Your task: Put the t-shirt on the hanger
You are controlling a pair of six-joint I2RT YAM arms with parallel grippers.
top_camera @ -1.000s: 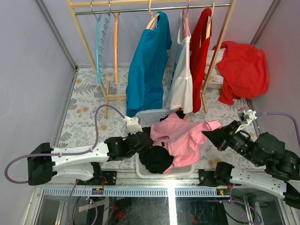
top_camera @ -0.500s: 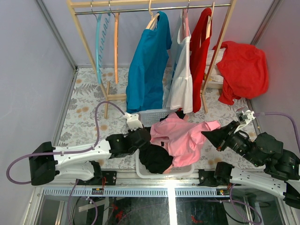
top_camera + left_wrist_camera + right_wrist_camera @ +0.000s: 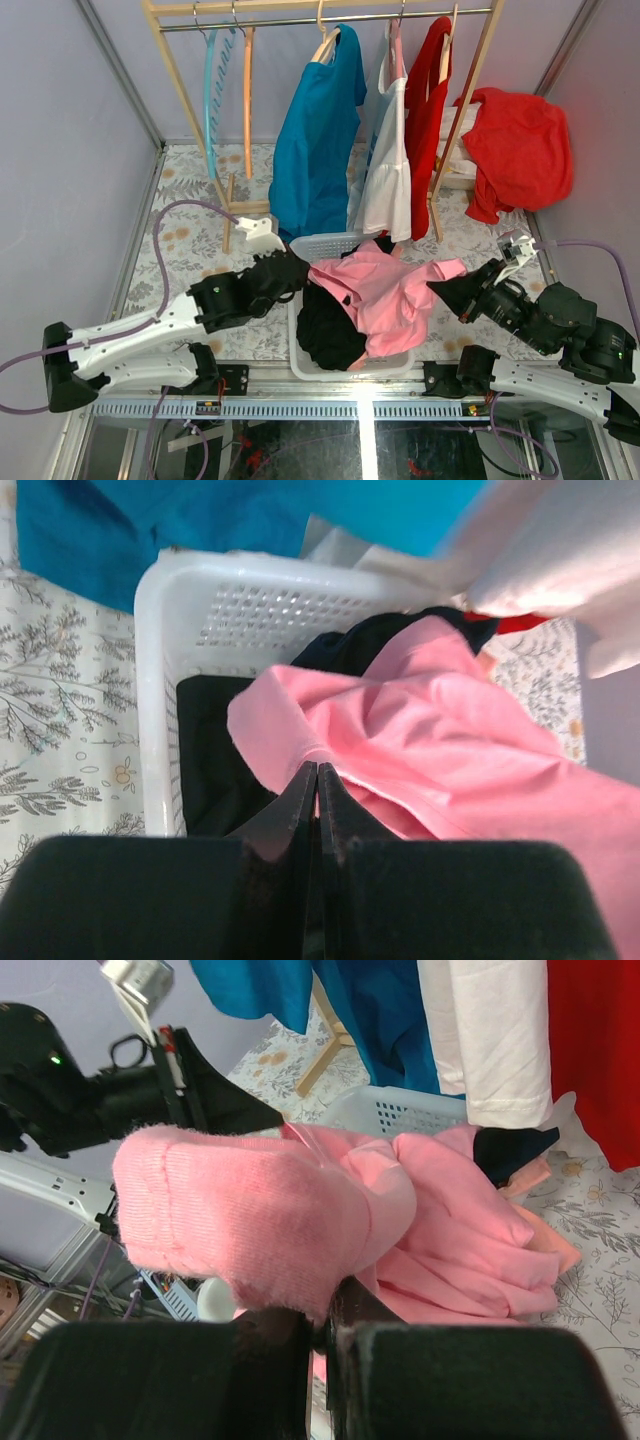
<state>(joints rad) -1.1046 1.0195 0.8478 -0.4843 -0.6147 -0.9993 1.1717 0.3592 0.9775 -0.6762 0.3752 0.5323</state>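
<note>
The pink t-shirt (image 3: 385, 290) hangs stretched between my two grippers above the white basket (image 3: 330, 243). My left gripper (image 3: 305, 272) is shut on the shirt's left edge; in the left wrist view its tips (image 3: 317, 770) pinch a fold of the t-shirt (image 3: 430, 740). At the right, my right gripper (image 3: 440, 287) is shut on a bunched sleeve; that wrist view shows the t-shirt (image 3: 250, 1210) bulging over the closed right gripper (image 3: 325, 1310). The orange hanger (image 3: 247, 90) hangs on the rail at the back left, far from both grippers.
A wooden rack (image 3: 190, 100) crosses the back, holding a teal hanger (image 3: 210, 90), a blue shirt (image 3: 315, 140), a white garment (image 3: 390, 180) and a red one (image 3: 425, 110). Another red garment (image 3: 520, 150) is draped at the right. Black clothing (image 3: 325, 335) fills the basket.
My left gripper has shut on the t-shirt's left edge and moved up. The right gripper has barely moved.
</note>
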